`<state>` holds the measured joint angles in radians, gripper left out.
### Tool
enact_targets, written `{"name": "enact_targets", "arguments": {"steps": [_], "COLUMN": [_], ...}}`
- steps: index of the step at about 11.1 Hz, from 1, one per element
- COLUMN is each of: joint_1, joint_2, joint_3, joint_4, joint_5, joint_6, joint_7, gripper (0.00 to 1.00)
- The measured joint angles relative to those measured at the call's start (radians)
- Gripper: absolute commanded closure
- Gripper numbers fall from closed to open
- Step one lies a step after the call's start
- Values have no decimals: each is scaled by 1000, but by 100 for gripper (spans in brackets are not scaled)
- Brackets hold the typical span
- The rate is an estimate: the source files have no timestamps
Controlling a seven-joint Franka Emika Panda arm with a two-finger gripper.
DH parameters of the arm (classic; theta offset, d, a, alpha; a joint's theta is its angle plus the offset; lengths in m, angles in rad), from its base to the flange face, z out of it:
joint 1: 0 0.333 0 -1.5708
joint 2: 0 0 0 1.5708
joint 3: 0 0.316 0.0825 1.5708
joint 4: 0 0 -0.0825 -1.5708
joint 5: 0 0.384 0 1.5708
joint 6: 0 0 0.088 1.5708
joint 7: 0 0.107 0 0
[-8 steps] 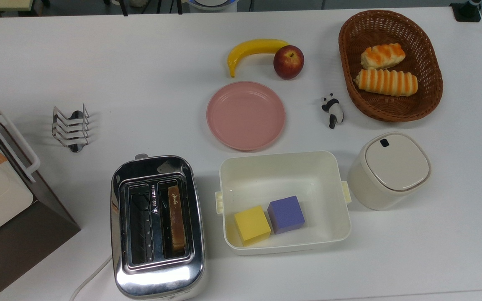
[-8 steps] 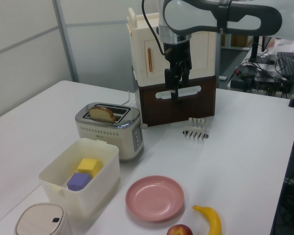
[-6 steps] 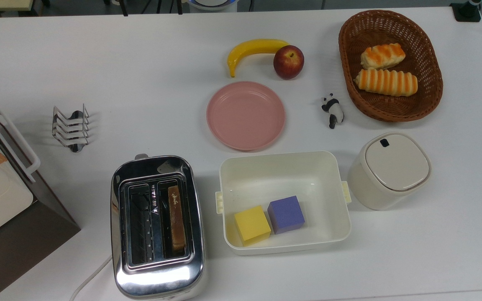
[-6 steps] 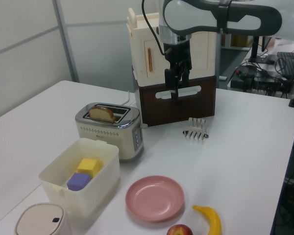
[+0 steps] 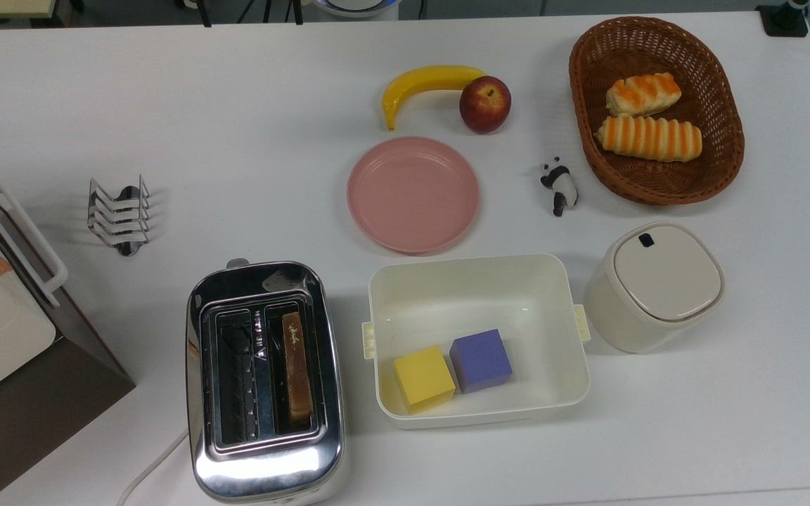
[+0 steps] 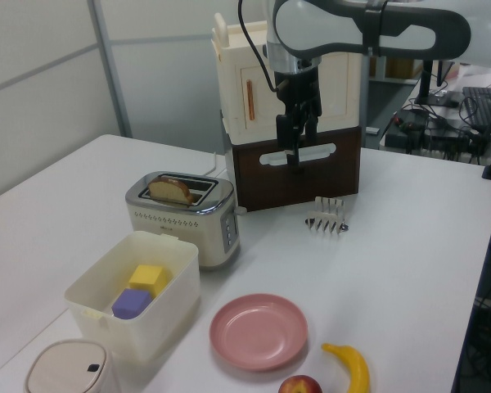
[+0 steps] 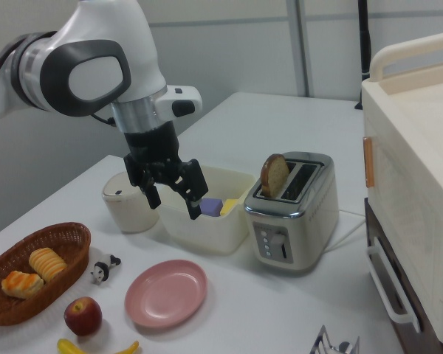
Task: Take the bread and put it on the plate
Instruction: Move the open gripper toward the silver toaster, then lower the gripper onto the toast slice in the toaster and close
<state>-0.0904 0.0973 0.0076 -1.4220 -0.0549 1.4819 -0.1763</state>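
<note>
Since the bread (image 7: 274, 175) sits upright in the toaster (image 7: 293, 214) slot and the claw (image 7: 174, 198) hangs spread open, holding nothing, I'd move over the toaster, drop straight down and pinch the slice's flat faces.

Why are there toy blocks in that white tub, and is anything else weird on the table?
The yellow block and purple block sit in the white tub among food things, which looks odd. A little panda figure lies beside the basket. The bread stands upright in the toaster, and nothing is spilled or broken.
</note>
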Motion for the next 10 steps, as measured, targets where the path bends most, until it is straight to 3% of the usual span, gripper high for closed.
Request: {"name": "enact_targets", "arguments": {"steps": [4, 10], "joint_1": [0, 1], "joint_2": [30, 163], "joint_3": [0, 0], "joint_4": [-5, -9], "joint_5": [0, 0], "joint_6": [182, 527], "joint_7": [0, 0], "gripper": [0, 0]}}
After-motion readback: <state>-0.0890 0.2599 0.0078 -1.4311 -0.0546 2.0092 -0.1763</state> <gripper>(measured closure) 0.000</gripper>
